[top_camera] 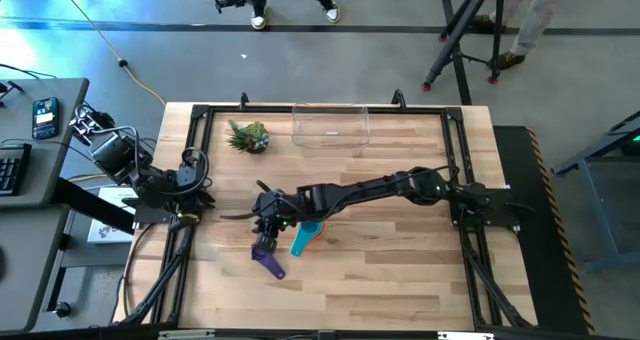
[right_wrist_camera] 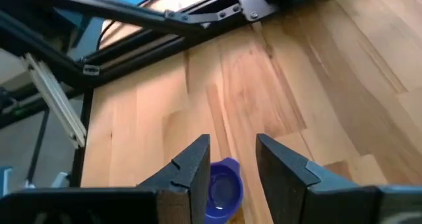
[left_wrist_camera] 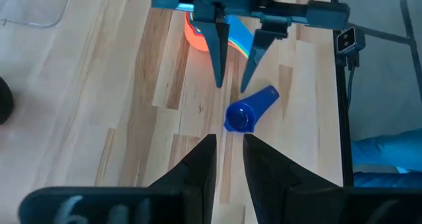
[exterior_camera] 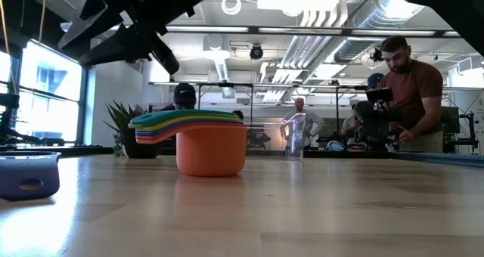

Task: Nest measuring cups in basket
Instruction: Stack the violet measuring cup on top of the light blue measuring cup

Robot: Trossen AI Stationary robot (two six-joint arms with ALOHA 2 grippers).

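Observation:
A lone purple measuring cup lies on the table left of centre, its handle toward the near edge. My right gripper hangs open just above it, and the cup shows between and beyond the fingers. To its right stands a nested stack of measuring cups, orange outermost and teal-blue on top. The clear basket rests on its base at the table's far edge. My left gripper waits at the table's left side, raised, open by a narrow gap, with nothing in it.
A small spiky green plant stands left of the basket at the far edge. A black frame runs around the tabletop. People and a tripod stand beyond the far edge. Bare wood lies to the near right.

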